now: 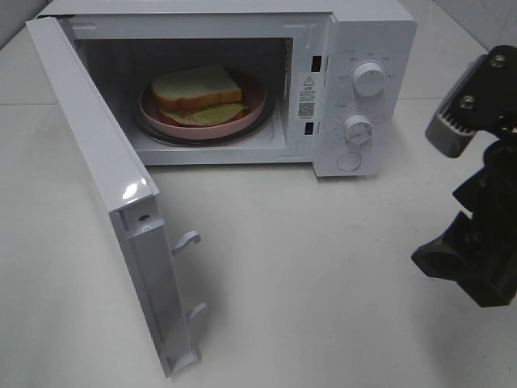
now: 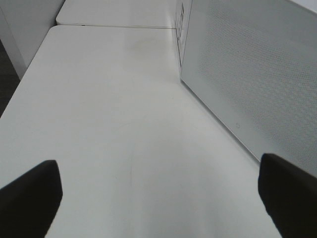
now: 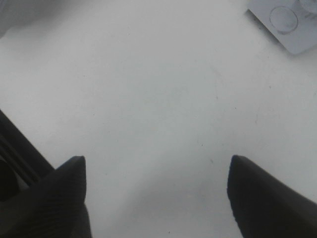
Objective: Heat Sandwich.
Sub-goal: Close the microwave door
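One sandwich (image 1: 198, 87) on pink plate (image 1: 246, 120), sat inside microwave (image 1: 367, 36); door (image 1: 97, 186) wide open. Left gripper (image 2: 158, 163) and right gripper (image 3: 156, 159): both released, empty, over worktop (image 1: 323, 267). Loading looked done; closing the door came next.

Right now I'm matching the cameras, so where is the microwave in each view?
Exterior high: microwave at the top, door open toward the lower left.
Left wrist: only its dotted door panel, close ahead.
Right wrist: only the panel corner with the round button, far ahead.
Shared landmark: the white table.
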You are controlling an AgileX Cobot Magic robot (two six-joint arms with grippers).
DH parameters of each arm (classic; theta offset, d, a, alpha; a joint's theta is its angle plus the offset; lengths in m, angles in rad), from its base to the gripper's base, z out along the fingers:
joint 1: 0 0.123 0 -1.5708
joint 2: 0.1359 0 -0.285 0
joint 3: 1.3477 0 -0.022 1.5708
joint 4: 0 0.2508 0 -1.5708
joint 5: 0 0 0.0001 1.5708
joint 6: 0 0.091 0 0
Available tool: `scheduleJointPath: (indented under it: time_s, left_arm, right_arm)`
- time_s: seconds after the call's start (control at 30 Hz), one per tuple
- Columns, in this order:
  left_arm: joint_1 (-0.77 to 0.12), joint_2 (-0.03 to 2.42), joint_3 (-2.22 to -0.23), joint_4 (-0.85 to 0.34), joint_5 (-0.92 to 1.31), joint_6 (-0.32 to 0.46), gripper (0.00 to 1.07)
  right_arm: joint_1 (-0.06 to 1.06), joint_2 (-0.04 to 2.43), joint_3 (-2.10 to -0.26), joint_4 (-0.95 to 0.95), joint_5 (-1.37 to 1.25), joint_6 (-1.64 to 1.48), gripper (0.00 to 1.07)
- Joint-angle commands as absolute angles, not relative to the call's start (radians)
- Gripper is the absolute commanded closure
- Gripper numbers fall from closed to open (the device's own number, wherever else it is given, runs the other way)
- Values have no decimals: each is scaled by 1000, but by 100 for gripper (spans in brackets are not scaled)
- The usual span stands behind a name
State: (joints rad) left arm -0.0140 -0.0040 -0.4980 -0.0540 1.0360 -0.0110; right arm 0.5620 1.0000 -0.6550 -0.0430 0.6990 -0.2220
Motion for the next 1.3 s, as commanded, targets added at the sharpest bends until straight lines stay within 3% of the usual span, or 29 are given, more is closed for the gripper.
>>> scheduleJointPath:
  time_s: [0.03, 0.7, 0.93, 1.3]
  left_arm:
    - [-11, -33, -496, -56, 1034, -10, 6]
    - [-11, -33, -496, -56, 1034, -10, 6]
    - [-11, -33, -496, -56, 1034, -10, 6]
    - [-11, -33, -496, -56, 1034, -10, 6]
  right_arm:
    - [561, 927, -651, -43, 780, -165, 31]
    - [561, 599, -651, -42, 1218, -21, 31]
    - [557, 484, -651, -44, 1246, 0, 31]
    - [329, 289, -651, -81, 1214, 0, 31]
